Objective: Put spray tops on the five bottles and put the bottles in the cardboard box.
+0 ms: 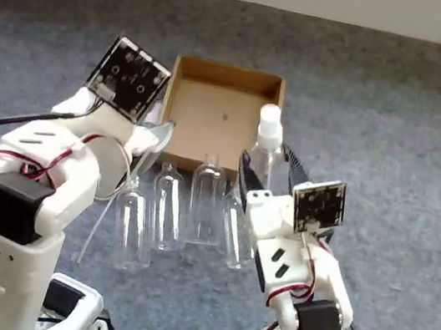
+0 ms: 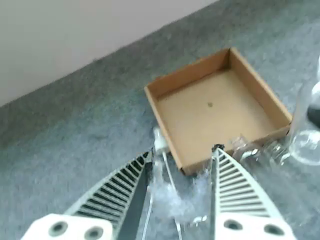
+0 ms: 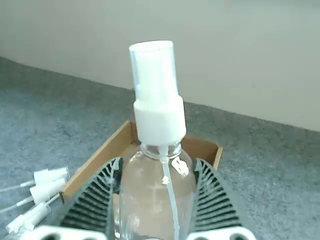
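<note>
The right jaws were closed on a capped bottle (image 1: pixel 265 154) (image 3: pixel 155 192), one at each side of its clear body, holding it upright at the near right corner of the box (image 1: pixel 228 70) (image 2: pixel 210 117) (image 3: pixel 102 159). A white spray top (image 3: pixel 156 107) sat on its neck, its tube hanging down inside. Four uncapped bottles (image 1: pixel 169 207) lay in a row on the desk (image 1: pixel 407 162) just in front of the box. The left jaws were partly open with nothing gripped, above the bottle at the row's left end (image 2: pixel 175 202). Loose spray tops (image 3: pixel 48 176) (image 2: pixel 160 142) lay on the desk beside the box's left wall.
</note>
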`<act>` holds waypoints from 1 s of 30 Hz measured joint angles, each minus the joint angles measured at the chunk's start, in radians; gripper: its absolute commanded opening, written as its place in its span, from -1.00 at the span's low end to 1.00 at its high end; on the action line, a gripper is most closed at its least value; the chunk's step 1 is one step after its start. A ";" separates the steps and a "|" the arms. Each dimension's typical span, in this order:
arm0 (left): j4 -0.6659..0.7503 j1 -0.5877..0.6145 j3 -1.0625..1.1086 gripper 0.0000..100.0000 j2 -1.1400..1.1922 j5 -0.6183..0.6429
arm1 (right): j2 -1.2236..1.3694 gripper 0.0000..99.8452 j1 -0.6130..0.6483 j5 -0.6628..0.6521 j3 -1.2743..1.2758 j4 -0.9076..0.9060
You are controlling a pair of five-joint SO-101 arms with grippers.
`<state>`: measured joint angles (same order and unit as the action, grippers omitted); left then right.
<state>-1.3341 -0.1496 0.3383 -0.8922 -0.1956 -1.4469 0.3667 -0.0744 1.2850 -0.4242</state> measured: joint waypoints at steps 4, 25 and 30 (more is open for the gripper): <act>0.077 0.129 0.281 -0.64 -0.104 0.000 | 0.324 -0.99 0.021 0.000 -0.222 0.118; 0.557 0.500 0.937 -0.64 -0.252 0.069 | 1.683 -0.99 0.107 0.002 -1.022 0.715; 0.559 0.497 0.937 -0.64 -0.252 0.069 | 1.844 -0.99 0.107 0.002 -1.025 0.864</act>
<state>-0.7756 0.3475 1.2758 -1.1439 -0.1266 0.3974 0.4741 -0.0729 0.2601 0.4396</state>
